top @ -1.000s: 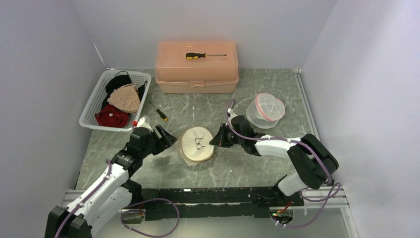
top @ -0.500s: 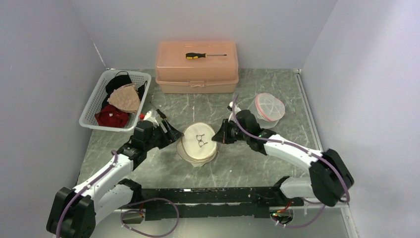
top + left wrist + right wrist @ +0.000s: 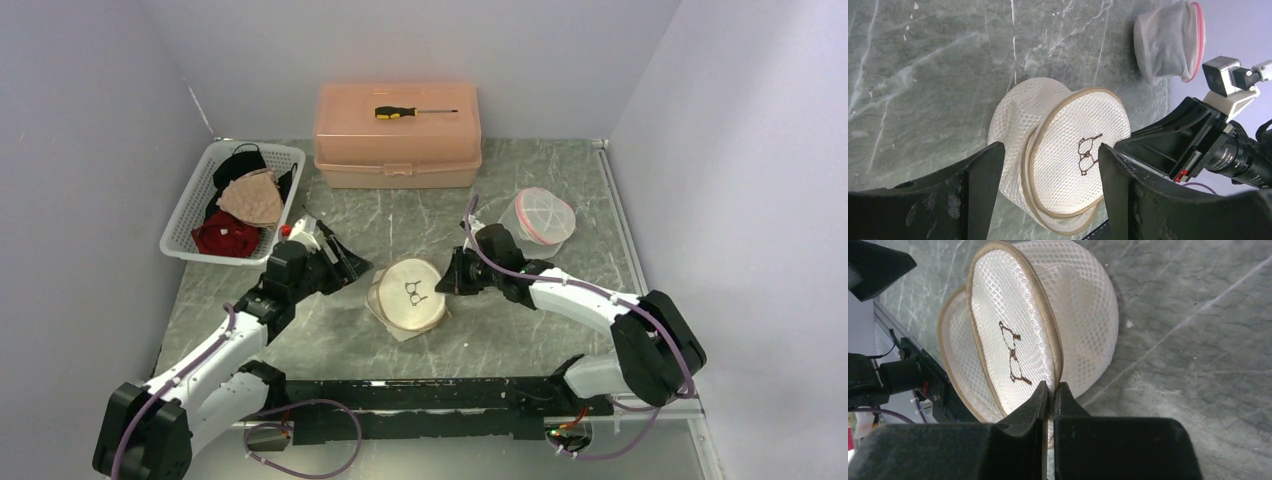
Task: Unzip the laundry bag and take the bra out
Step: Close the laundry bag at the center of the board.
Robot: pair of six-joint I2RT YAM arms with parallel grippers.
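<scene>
Versus a second ago: the bag [image 3: 408, 293] is tipping up mid-surface [image 3: 480, 340] and shifting slightly right, with its lid edge gaping. The left gripper [image 3: 1048, 160] is sitting closer, spread, flanking the bag. The right gripper [image 3: 1051, 390] is pinching the bag's zip edge. The basket [image 3: 178, 232] is holding red, beige and black garments. The bag's contents are not discernible.

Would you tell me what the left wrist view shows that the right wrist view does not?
Only the left wrist view shows a second white mesh bag with pink trim and the open left gripper flanking the round white mesh laundry bag with tan trim. Both wrist views show the right gripper pinched shut on that bag's zip edge. Both show the laundry bag's brown glasses motif and the grey marbled table.
</scene>
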